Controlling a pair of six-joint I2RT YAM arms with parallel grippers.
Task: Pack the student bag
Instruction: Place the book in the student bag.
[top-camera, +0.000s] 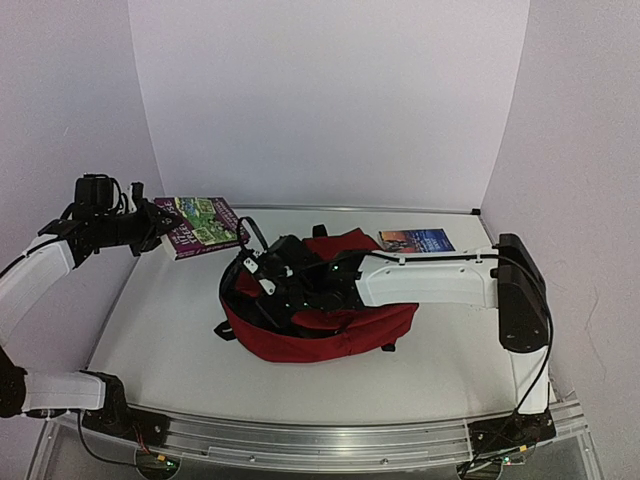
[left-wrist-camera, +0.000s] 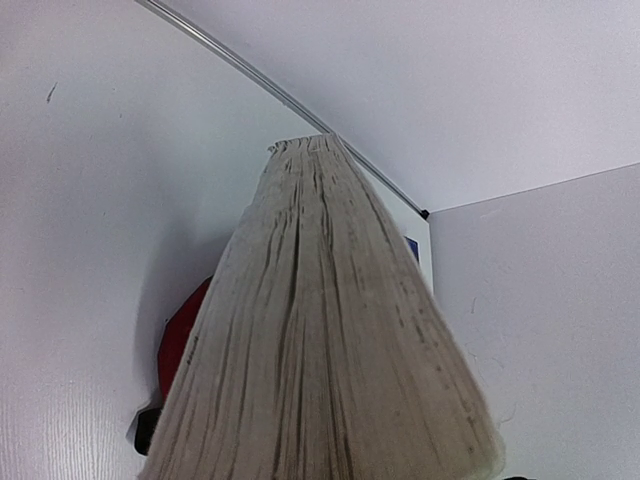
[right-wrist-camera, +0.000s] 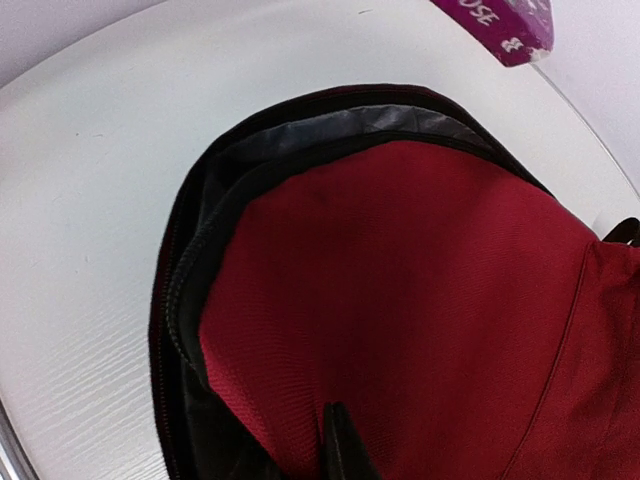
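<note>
The student bag (top-camera: 330, 338), dark red with black straps, lies at the table's middle. Its mouth faces left and grey lining (right-wrist-camera: 340, 125) shows under the zipper edge. My right gripper (top-camera: 262, 272) reaches across the bag to that mouth. In the right wrist view it (right-wrist-camera: 340, 445) appears as one narrow dark wedge pinching the bag's red top flap (right-wrist-camera: 400, 280). My left gripper (top-camera: 150, 228) hangs in the air at the left, shut on a purple-covered book (top-camera: 200, 225). The book's page edge (left-wrist-camera: 320, 350) fills the left wrist view and hides the fingers.
A second book with a blue cover (top-camera: 416, 241) lies flat at the back right, behind the right arm. White walls close the table at the back and sides. A metal rail (top-camera: 300, 440) runs along the near edge.
</note>
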